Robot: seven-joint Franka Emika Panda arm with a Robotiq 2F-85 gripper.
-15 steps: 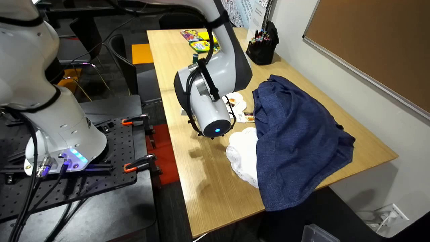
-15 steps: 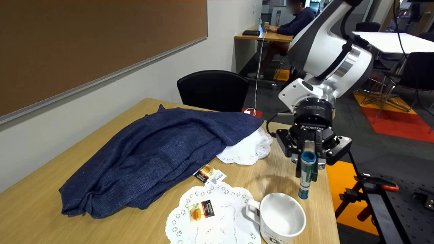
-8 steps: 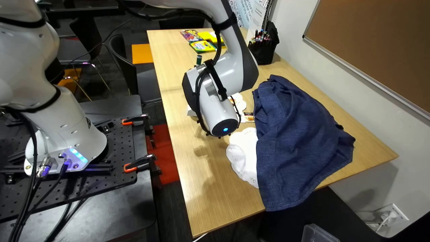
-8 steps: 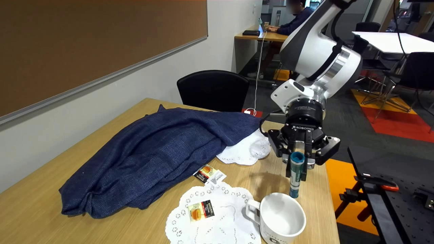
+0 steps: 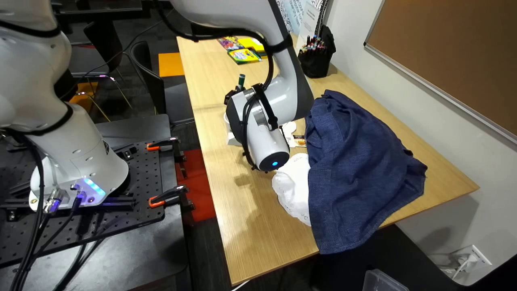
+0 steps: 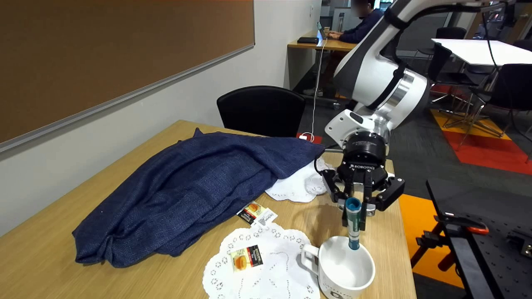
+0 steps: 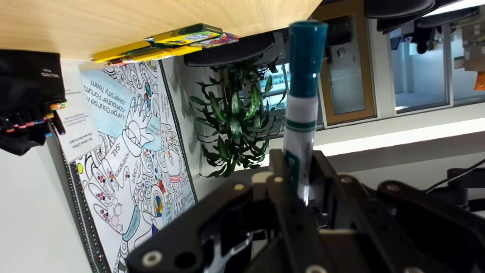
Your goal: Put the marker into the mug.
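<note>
The marker (image 6: 353,226) is a green stick with a whitish middle and teal ends. My gripper (image 6: 354,220) is shut on it and holds it nearly upright. In the wrist view, the marker (image 7: 301,110) stands between the fingertips of the gripper (image 7: 298,163). The mug (image 6: 346,265) is white and stands upright on the table. The marker's lower end overlaps the mug's back right rim in an exterior view; I cannot tell whether it is below the rim. The marker's other end (image 5: 241,80) shows above the arm, which hides most of the mug there.
A blue cloth (image 6: 195,182) lies across the table. A white doily (image 6: 270,286) with a tea packet (image 6: 246,258) lies beside the mug. More packets (image 6: 255,212) and another doily (image 6: 295,187) touch the cloth. A black pen holder (image 5: 313,62) stands by the wall.
My gripper has carried the marker towards the mug and lower. The marker's lower end has gone from beside the mug to over its back right rim. The mug has not moved.
</note>
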